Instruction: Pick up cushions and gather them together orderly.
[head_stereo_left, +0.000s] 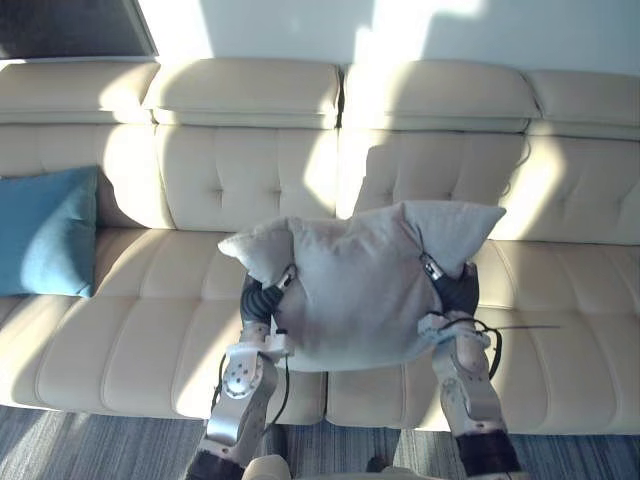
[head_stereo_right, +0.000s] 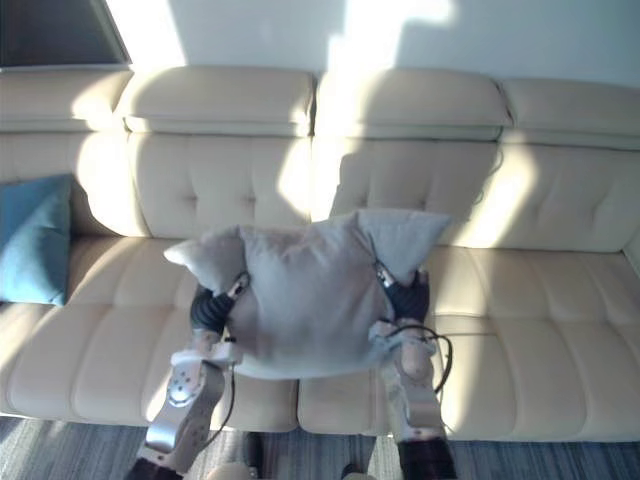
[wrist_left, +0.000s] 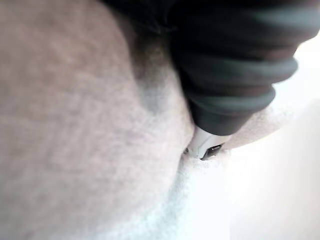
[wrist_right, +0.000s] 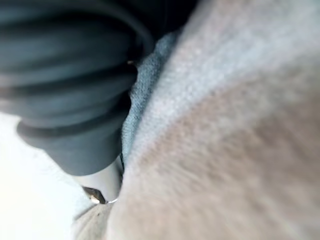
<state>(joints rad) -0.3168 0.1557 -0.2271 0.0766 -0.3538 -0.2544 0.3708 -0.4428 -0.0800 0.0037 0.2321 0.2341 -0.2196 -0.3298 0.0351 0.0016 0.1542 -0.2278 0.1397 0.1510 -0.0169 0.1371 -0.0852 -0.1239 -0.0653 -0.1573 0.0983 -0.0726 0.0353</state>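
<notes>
we hold the grey cushion (head_stereo_left: 360, 290) between left hand (head_stereo_left: 258, 298) and right hand (head_stereo_left: 460, 290) over the sofa (head_stereo_left: 150, 340). can't tell either hand's grip.

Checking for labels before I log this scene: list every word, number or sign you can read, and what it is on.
None can be read. The grey cushion between the left hand and right hand, the blue cushion and the cream sofa all show plain surfaces, no print.

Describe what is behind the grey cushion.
The cream sofa: its seat and tufted backrest show around the grey cushion. The stretch directly behind is covered, so whatever lies there cannot be seen.
</notes>
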